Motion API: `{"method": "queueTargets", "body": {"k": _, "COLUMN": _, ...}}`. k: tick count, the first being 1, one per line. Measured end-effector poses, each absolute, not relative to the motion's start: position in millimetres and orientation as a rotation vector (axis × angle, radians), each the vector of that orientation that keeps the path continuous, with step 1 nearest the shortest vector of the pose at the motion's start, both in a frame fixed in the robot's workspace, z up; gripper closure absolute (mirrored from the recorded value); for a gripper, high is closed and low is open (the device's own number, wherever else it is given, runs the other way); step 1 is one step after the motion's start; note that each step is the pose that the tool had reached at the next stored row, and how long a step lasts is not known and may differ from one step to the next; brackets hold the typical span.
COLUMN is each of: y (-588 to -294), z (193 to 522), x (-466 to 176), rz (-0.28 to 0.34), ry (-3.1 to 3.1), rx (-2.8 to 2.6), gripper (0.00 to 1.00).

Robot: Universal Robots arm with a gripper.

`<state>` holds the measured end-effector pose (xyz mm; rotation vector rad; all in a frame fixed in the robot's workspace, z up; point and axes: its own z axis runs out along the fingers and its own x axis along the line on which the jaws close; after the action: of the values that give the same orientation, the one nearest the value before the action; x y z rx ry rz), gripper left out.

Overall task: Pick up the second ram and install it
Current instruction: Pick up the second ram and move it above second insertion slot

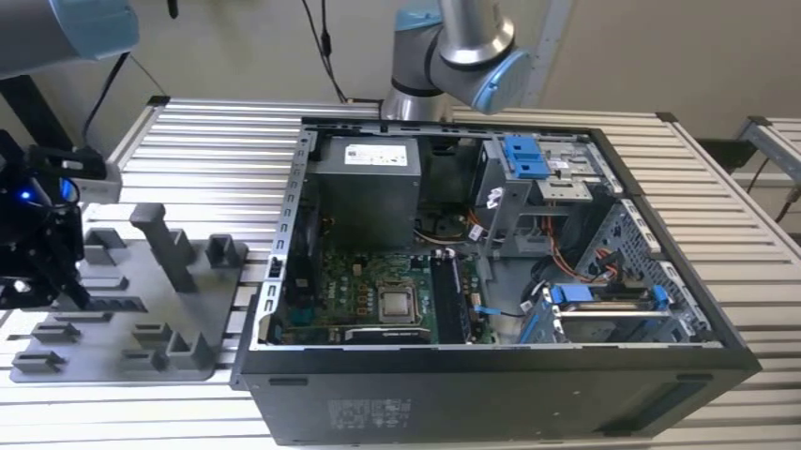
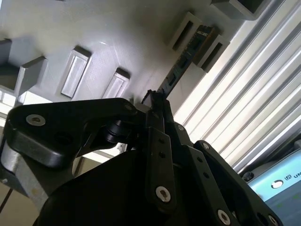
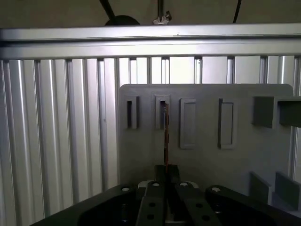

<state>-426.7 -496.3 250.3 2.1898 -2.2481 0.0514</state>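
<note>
Thin edge down, the second ram [image 3: 165,134] is held above the grey holder tray [image 3: 207,165], its far end out of the slot. The gripper [image 3: 165,173] has its fingers pinched together on the stick, and it looks like a firm grip. The stick is already lifted, and the open computer case [image 1: 501,234] sits well apart, so putting the stick in is all left.

Crowded over the grey plastic holder tray [image 1: 115,366], open above the ribbed aluminium table [image 1: 213,141].
In the exterior view, a tall grey upright post [image 1: 157,246] and low grey blocks [image 1: 225,251] stand between the black gripper [image 3: 166,170] and the open black computer case [image 1: 501,394].
</note>
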Motion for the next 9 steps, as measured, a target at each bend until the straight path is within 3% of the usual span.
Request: {"method": "queueTargets", "body": {"k": 9, "y": -496.3, "z": 260.8, "x": -426.7, "rz": 0.051, "ry": -2.249, "rx": 2.189, "gripper": 0.85}}
